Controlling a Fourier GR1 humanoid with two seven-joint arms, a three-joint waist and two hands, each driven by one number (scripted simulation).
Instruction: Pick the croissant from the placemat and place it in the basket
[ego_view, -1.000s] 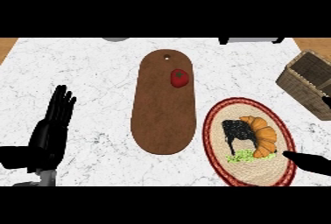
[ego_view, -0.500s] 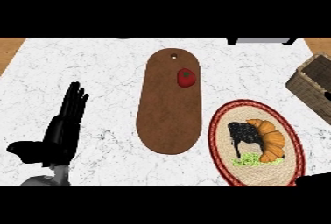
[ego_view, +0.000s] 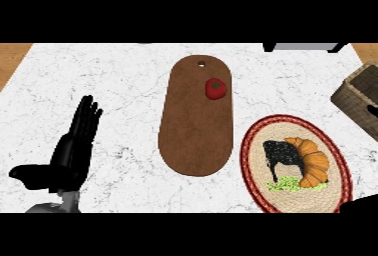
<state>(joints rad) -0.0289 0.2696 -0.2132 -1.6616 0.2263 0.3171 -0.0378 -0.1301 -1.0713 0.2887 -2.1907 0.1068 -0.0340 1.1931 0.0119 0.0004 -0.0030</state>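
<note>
My right hand (ego_view: 363, 204) shows only as a dark patch at the lower right corner of the view, just off the near end of the placemat (ego_view: 255, 150); I cannot tell how far open it is, and I see nothing in it. My left hand (ego_view: 72, 150) rests far off to the left over the counter (ego_view: 118, 75), fingers straight and close together, holding nothing.

As I judge it, the step in hand is the reach for the croissant (ego_view: 314, 161), and the right hand is the one for it. I would come down from above and take it across its thick middle; the outer, right-hand side is the better approach, since nothing crowds it there. Its inner curve lies over or just beside a dark shape printed on the placemat, and some printed green shows at its near end; I should lift straight up.

The croissant lies on the placemat, near my right hand, ahead of it and a little to its left; it is well apart from my left hand, beyond the cutting board (ego_view: 196, 125). The basket (ego_view: 359, 95) stands farther ahead of my right hand at the right edge, only partly in view; the carry looks short, forward and slightly right.
</note>
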